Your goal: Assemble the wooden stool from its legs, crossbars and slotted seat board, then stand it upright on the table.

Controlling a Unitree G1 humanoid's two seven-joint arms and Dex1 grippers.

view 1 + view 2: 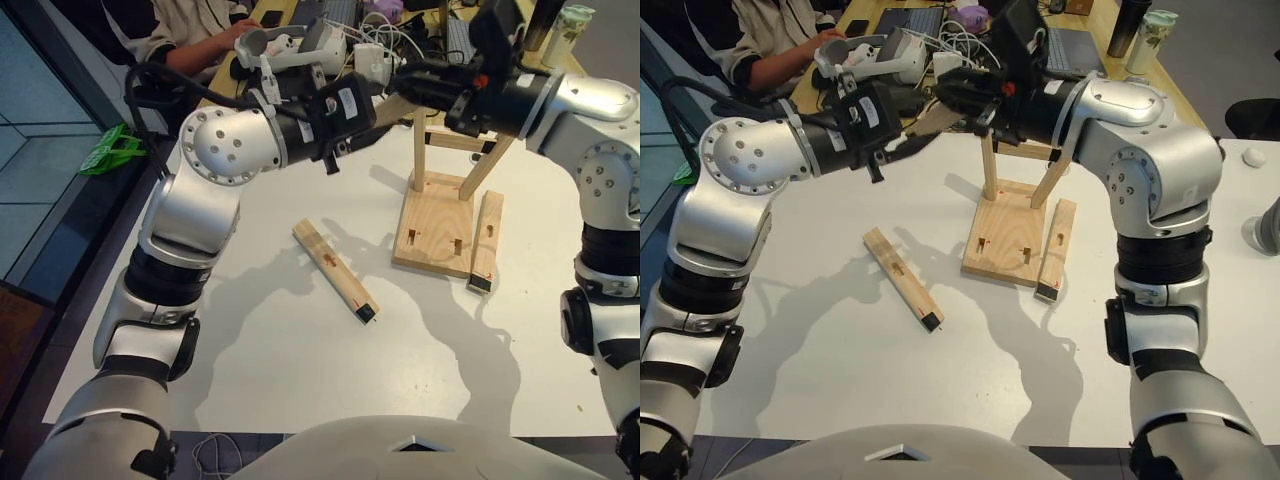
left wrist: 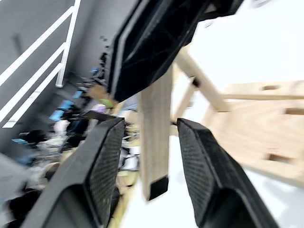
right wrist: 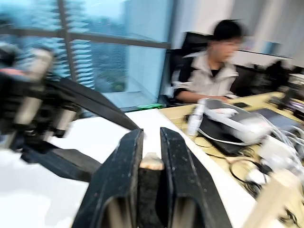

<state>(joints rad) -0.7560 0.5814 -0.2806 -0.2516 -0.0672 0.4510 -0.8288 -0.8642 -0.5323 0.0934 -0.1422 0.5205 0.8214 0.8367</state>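
The slotted seat board (image 1: pixel 435 225) lies flat on the white table with two legs (image 1: pixel 419 150) standing in it, joined about halfway up by a crossbar (image 1: pixel 455 140). One loose leg (image 1: pixel 486 240) rests against the board's right side. Another (image 1: pixel 335 270) lies at the table's middle. Above the table's far side my right gripper (image 3: pixel 151 142) is shut on the end of a wooden crossbar (image 2: pixel 156 128). My left gripper (image 2: pixel 152 126) is open, one finger (image 2: pixel 107 166) on each side of that crossbar, with gaps showing.
A desk behind the table holds laptops, cables, white devices (image 1: pixel 300 45) and a cup (image 1: pixel 565 30), with a person seated there. A green object (image 1: pixel 110 150) lies on the floor at the left. Bare table (image 1: pixel 300 380) spreads toward me.
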